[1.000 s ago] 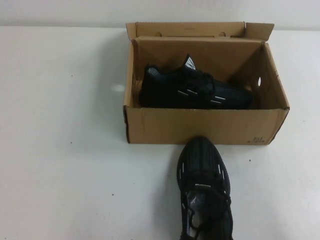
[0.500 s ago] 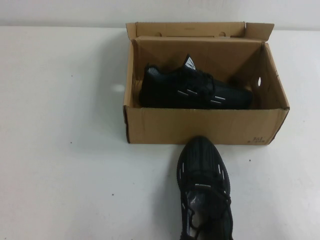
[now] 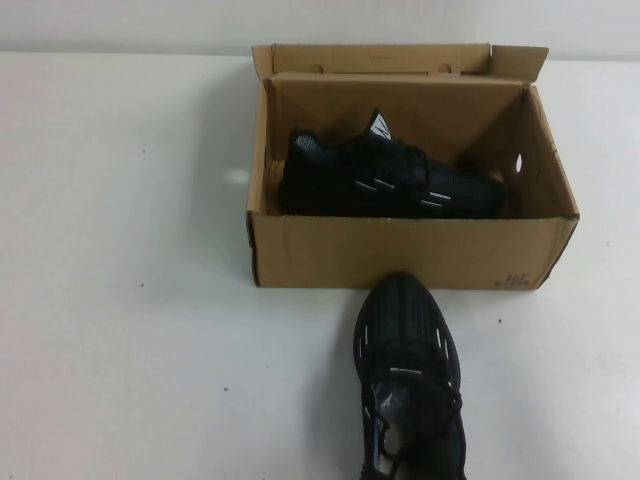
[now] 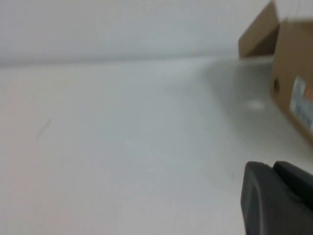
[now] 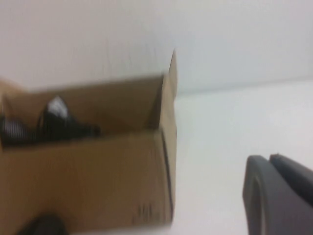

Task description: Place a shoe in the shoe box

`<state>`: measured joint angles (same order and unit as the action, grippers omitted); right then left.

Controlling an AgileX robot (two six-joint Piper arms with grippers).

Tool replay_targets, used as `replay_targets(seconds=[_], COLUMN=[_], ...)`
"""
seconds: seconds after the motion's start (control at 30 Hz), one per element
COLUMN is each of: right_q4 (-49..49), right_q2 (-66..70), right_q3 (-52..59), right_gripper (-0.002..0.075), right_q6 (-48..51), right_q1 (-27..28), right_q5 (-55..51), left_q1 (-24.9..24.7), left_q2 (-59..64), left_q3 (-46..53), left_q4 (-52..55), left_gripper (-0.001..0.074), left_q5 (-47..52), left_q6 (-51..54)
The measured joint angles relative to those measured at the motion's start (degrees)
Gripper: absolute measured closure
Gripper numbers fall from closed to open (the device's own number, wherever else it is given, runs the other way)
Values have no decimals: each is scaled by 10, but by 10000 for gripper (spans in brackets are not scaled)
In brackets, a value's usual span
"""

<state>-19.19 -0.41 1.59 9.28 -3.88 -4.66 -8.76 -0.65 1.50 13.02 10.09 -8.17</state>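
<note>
The brown cardboard shoe box [image 3: 400, 255] stands open at the table's far middle, lid flap up behind it. One black shoe [image 3: 385, 180] lies on its side inside the box, toe to the right. Its look-alike, a second black shoe [image 3: 410, 380], stands on the table in front of the box, toe touching or nearly touching the front wall. Neither arm shows in the high view. My left gripper [image 4: 271, 169] is shut and empty, well above bare table left of the box [image 4: 293, 83]. My right gripper [image 5: 269, 161] is shut and empty, right of the box [image 5: 98, 181].
White table [image 3: 120, 300] stretches wide to the left and right of the box. A pale wall runs along the table's far edge behind the box. The box end facing right has a round finger hole [image 3: 518, 161].
</note>
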Motion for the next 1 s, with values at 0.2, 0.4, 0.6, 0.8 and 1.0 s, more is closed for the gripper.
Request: replay_targets(seconds=[0.2,0.4,0.6,0.8,1.0], right_q4=[-33,-69,-84,-13,142], right_q2=[0,-1,-2,-4,-4], right_q3=[0,0,0,0,-71], right_gripper=[742,742,742,742,742], right_q6=[0,0,0,0,0], right_q1=[0,0,0,0,0], right_q5=[235,372,400,474,478], left_q1=[0,0,0,0,0], left_q2=[0,0,-1,-1,-1], left_q3=[0,0,0,0,-4], left_q4=[4,8,10,11,-8], left_gripper=[735,735,735,735,735], left_q5=[-258,-427,-453,-538,-652], left_q6=[0,0,7,4,-3])
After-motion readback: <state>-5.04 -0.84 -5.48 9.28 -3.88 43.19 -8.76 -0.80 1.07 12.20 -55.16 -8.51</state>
